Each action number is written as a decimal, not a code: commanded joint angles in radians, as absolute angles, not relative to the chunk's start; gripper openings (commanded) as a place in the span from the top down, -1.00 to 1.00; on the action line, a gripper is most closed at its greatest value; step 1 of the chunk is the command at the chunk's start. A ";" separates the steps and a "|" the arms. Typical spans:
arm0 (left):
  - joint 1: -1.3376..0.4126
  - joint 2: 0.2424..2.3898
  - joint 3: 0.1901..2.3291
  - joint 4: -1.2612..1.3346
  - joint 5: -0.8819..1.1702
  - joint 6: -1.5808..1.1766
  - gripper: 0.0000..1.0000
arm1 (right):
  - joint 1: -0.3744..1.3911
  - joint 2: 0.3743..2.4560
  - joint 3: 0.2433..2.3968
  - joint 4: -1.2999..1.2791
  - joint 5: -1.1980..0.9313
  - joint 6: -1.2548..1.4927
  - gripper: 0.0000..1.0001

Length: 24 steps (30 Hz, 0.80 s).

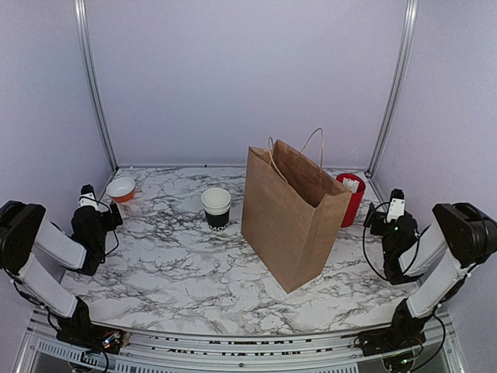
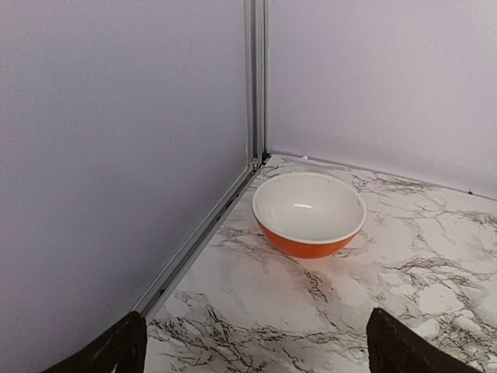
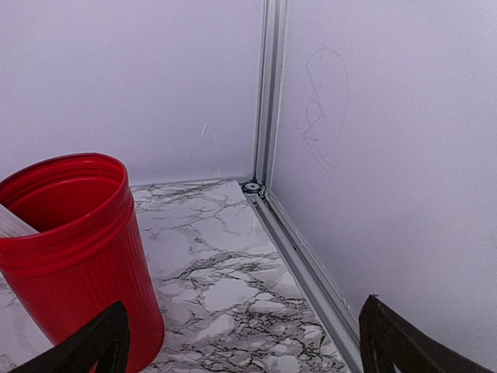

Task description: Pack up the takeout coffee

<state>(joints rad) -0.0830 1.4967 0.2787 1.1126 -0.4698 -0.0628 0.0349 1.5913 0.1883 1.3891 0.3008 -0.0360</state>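
The left gripper [image 2: 256, 353] is hanging wide open with nothing in it, and it is pointing at the orange bowl [image 2: 309, 214] in the far left corner of the table [image 1: 178, 287]. Next, the coffee cup [image 1: 216, 207] is standing upright out in the open, well apart from both arms and just left of the bag [image 1: 291, 214]. It is white above and black below outside and white inside, and no lid is showing on it. I am guessing it is light and made of paper, so its wall is going to bend if it is squeezed hard. If there is a drink in it, I cannot tell, but tipping it is going to be risky. The best place to hold it is looking like the middle of its side, gently, keeping it straight up. The brown paper bag is standing open, with its handles up. Behind its right side the red tub [image 3: 74, 256] is standing with something white in it. The right gripper [image 3: 245, 350] is also wide open and holding nothing, close to the tub. Counting up: one coffee cup, one bag, one bowl, one red tub, two grippers.
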 commanded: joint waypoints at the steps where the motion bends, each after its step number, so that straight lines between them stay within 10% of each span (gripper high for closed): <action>1: -0.078 1.542 0.197 1.365 -0.440 -0.037 -0.98 | 0.043 1.600 0.213 1.388 0.313 -0.045 -0.99; 24: -0.076 1.532 0.222 1.300 -0.429 -0.039 -0.98 | 0.044 1.600 0.214 1.387 0.315 -0.045 -1.00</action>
